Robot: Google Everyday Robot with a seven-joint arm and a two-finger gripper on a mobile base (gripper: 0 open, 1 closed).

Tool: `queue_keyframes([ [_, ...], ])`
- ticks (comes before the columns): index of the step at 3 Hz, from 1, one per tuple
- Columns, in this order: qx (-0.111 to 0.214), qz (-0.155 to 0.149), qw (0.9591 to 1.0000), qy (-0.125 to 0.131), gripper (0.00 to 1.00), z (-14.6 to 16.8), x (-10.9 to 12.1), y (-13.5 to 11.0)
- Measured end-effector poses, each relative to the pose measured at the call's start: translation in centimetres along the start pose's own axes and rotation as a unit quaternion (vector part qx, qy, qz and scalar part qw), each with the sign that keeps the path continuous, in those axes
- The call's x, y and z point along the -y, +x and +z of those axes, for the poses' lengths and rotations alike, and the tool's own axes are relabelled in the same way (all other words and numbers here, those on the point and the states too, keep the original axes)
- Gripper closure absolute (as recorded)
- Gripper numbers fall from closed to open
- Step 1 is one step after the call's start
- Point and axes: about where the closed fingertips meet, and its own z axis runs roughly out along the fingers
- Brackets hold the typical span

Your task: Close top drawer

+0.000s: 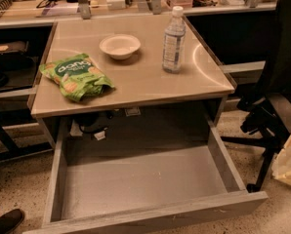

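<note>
The top drawer (145, 182) is a wide, shallow grey wood-grain drawer under the tan table top. It is pulled far out toward me and is empty inside. Its flat front panel (155, 217) runs along the bottom of the camera view. My gripper (288, 159) shows only as a pale cream shape at the right edge. It is low, to the right of the drawer's front right corner and apart from it.
On the table top (145, 84) lie a green snack bag (77, 77), a white bowl (119, 45) and a water bottle (174, 39). A black office chair (270, 106) stands at the right. Cables (94, 128) hang behind the drawer. A shoe (6, 221) is at bottom left.
</note>
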Motion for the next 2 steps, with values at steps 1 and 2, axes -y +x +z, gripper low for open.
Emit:
queue_keyframes([
  [1, 0.008, 0.001, 0.9999, -0.006, 1.00, 1.1, -1.0, -0.3],
  [2, 0.019, 0.014, 0.9990, -0.038, 1.00, 5.3, -3.8, -0.9],
])
